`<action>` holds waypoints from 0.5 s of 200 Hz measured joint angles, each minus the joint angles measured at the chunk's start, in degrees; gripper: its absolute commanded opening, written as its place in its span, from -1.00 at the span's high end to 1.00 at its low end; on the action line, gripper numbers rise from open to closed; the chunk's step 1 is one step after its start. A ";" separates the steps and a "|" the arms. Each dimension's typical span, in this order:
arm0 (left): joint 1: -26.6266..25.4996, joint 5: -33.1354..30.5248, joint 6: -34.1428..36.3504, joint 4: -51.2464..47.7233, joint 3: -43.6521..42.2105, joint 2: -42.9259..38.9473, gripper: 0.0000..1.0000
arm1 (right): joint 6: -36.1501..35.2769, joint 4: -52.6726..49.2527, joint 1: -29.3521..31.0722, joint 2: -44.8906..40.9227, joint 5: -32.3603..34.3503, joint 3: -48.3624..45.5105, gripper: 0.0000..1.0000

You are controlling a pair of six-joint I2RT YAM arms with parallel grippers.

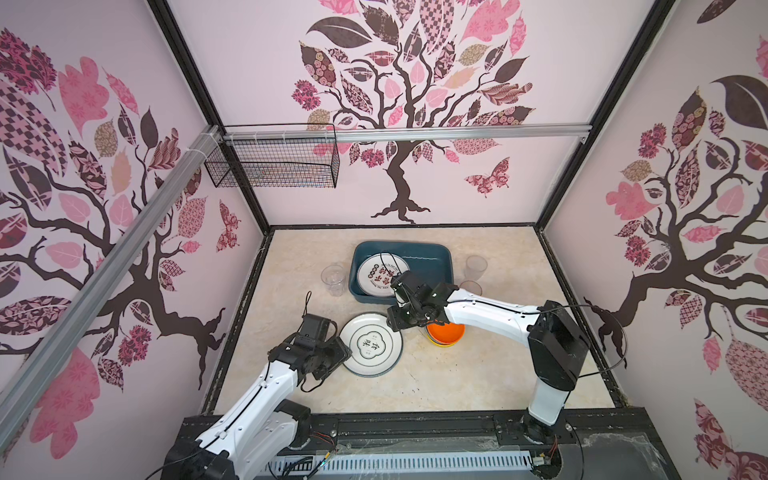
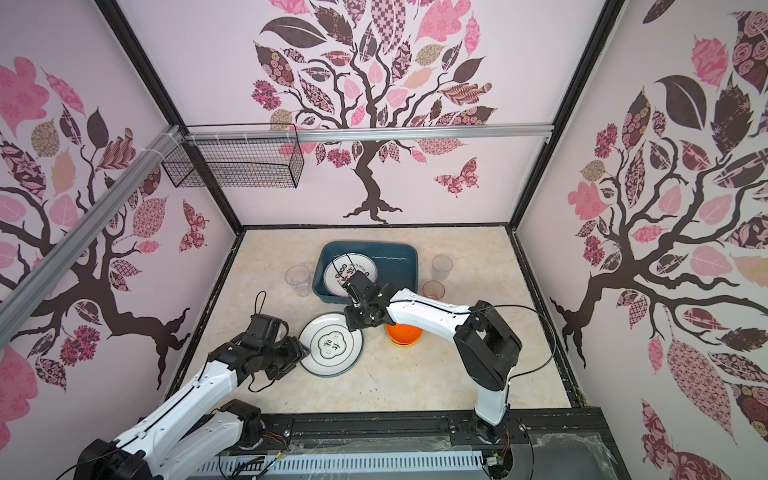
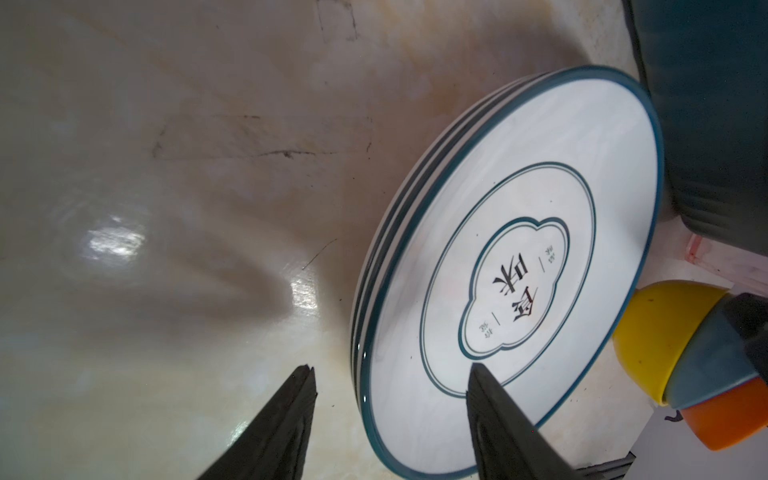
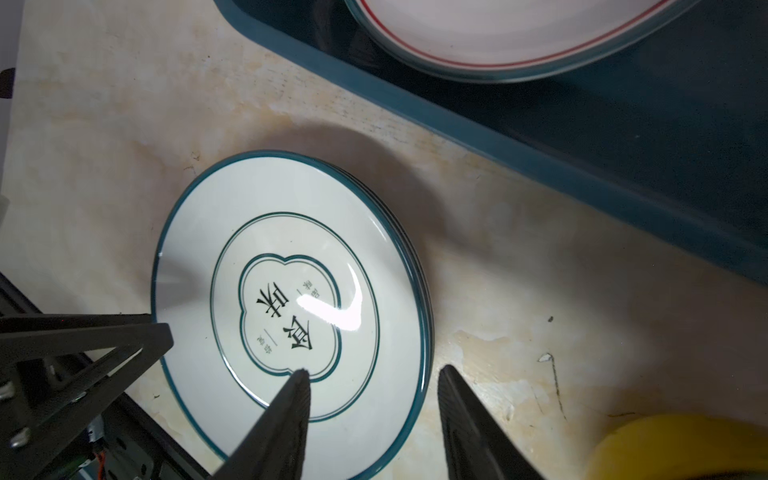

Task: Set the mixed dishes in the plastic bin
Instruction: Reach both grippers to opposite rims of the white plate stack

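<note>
A stack of white plates point(image 1: 371, 344) point(image 2: 331, 349) with Chinese characters lies on the table in front of the teal plastic bin point(image 1: 430, 270) point(image 2: 399, 272). One more plate point(image 1: 380, 274) point(image 4: 498, 37) rests inside the bin. My left gripper point(image 1: 347, 353) point(image 3: 390, 370) is open at the stack's left rim, one finger over the top plate point(image 3: 519, 249) and one over the table. My right gripper point(image 1: 395, 326) point(image 4: 372, 372) is open at the stack's far right rim, which it straddles the same way. Neither holds anything.
Nested bowls point(image 1: 445, 332) point(image 3: 656, 336), orange inside blue inside yellow, stand right of the plates under my right arm. A clear cup point(image 1: 333, 279) stands left of the bin. Another clear cup point(image 1: 476, 268) and a pinkish cup point(image 2: 433, 289) stand to its right. A wire basket point(image 1: 274, 164) hangs on the back wall.
</note>
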 measured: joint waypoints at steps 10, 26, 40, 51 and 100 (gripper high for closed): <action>0.00 0.13 0.00 0.92 -0.44 0.33 -0.16 | 0.00 -0.11 0.00 0.50 0.33 0.04 -0.06; 0.00 0.33 -0.20 1.88 -0.90 1.01 -0.14 | 0.00 -0.15 -0.02 1.29 0.66 0.11 -0.07; 0.00 0.55 -0.22 2.89 -1.14 1.57 -0.11 | 0.00 -0.11 -0.02 2.01 0.79 0.24 -0.07; 0.00 0.59 -0.17 3.52 -1.38 1.84 -0.08 | 0.00 -0.17 -0.02 2.67 0.79 0.44 -0.08; 0.00 0.90 -0.26 5.57 -1.75 2.51 -0.01 | -0.02 -0.13 -0.02 4.57 0.72 1.79 -0.04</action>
